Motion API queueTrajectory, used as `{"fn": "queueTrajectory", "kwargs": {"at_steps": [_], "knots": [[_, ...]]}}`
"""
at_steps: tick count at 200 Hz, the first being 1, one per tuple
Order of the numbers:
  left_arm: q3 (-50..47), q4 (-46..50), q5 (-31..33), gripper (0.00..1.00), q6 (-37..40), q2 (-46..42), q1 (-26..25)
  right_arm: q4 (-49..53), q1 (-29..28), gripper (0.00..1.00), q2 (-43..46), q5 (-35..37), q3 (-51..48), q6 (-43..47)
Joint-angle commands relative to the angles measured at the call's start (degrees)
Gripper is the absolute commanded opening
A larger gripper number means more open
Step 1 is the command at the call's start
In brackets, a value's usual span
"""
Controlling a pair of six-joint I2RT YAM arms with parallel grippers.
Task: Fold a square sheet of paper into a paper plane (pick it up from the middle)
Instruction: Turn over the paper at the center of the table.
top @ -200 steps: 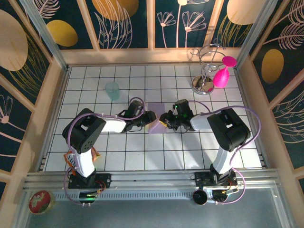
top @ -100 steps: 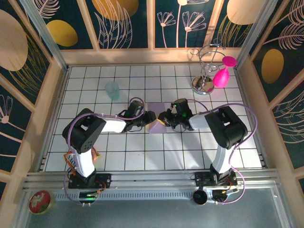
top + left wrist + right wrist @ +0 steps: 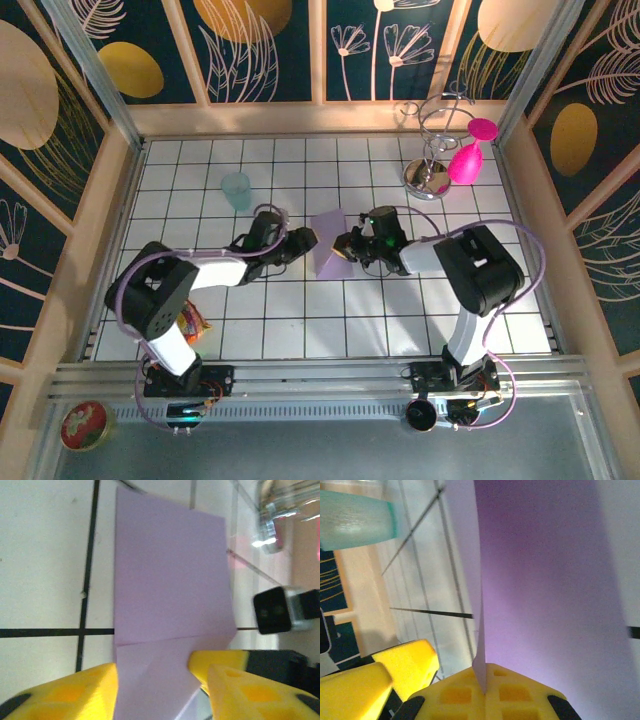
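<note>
The pale lilac sheet of paper (image 3: pixel 328 248) lies mid-table, creased, with one part raised off the tiles. My right gripper (image 3: pixel 346 246) meets it from the right. In the right wrist view its yellow fingers are shut (image 3: pixel 484 676) on a thin upright edge of the paper (image 3: pixel 545 580). My left gripper (image 3: pixel 306 241) reaches in from the left. Its jaws stand open (image 3: pixel 160 680) on either side of the creased paper (image 3: pixel 170 580), and the right gripper's fingertip (image 3: pixel 217 660) sits just beyond them.
A translucent teal cup (image 3: pixel 237 190) stands at the back left. A chrome stand (image 3: pixel 430 150) holding a pink wine glass is at the back right. A small snack packet (image 3: pixel 190 322) lies by the left arm. Wooden walls ring the tiled table.
The left jaws have widened and the left arm's elbow has swung out to the left. The right jaws have closed on the paper's edge, and the sheet now stands more raised.
</note>
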State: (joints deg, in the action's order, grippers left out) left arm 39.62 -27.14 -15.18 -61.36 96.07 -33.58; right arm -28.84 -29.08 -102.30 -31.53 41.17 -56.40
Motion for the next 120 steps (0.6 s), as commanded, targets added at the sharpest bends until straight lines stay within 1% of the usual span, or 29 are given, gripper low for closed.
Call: {"fn": "queueTrajectory", "kwargs": {"at_steps": [1, 15, 39, 48, 78, 96, 120], "knots": [[-5.11, -15.06, -5.55, 0.60, -6.18, -5.09, 1.65, -5.63, 1.69, 0.01, 5.99, -1.84, -0.47, 3.83], [-6.50, -18.27, -6.54, 0.65, -7.84, -7.23, 2.28, -7.83, 2.65, 0.01, 8.12, -4.08, -0.60, 4.02], [-4.69, -14.41, -8.16, 0.71, -6.78, -8.94, 2.37, -11.64, 4.18, 0.01, 10.83, -7.76, -0.80, 2.52], [-4.31, -14.41, -9.31, 0.72, -6.90, -8.94, 2.30, -12.73, 4.46, 0.01, 11.60, -8.72, -0.87, 1.94], [-4.19, -20.19, -13.46, 0.79, -9.83, -8.32, 2.30, -18.60, 4.90, 0.01, 13.05, -12.61, -2.00, -1.30], [-4.13, -22.62, -14.65, 0.79, -10.60, -8.04, 2.32, -22.27, 4.91, 0.02, 12.75, -14.48, -2.56, -3.43], [-3.93, -24.88, -16.27, 0.77, -10.89, -7.63, 2.32, -25.78, 4.89, 0.02, 11.94, -16.13, -3.35, -5.65]]}}
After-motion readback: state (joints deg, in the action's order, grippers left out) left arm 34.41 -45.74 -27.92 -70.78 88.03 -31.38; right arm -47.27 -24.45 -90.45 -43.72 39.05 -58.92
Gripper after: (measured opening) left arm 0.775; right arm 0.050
